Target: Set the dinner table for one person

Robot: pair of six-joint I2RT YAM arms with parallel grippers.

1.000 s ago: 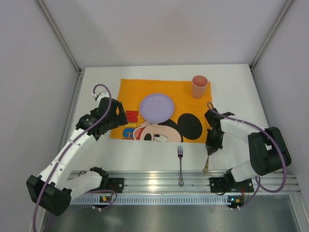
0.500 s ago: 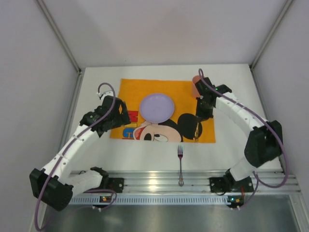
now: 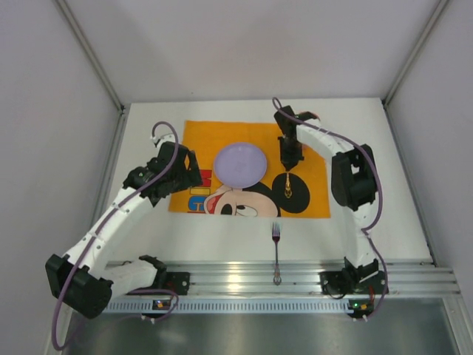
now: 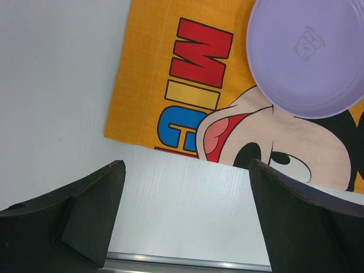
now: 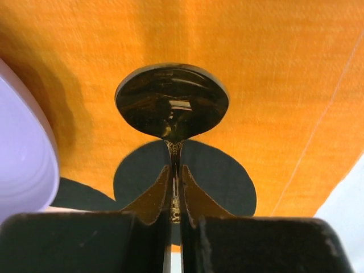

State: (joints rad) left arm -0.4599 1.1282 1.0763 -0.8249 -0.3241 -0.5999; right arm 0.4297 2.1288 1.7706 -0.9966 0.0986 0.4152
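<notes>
The white tabletop (image 3: 222,229) lay under both arms and carried the orange placemat (image 3: 214,133), with a fork (image 3: 276,248) on its near edge. The right gripper (image 3: 290,164) was clamped on a spoon (image 5: 172,102) above the placemat, beside the purple plate (image 3: 240,164). The left gripper (image 4: 185,168) stood wide apart, holding nothing.

A plate (image 3: 240,164) is set on the placemat (image 3: 199,140) laid on the dinner table (image 3: 362,222). A spoon (image 3: 287,183) is held over the placemat just right of the plate, and a fork (image 3: 276,251) is laid toward the tabletop's near edge.

White arms (image 3: 111,222), black joints (image 3: 72,287), purple cables (image 3: 165,124), black left gripper (image 4: 186,168)
</notes>
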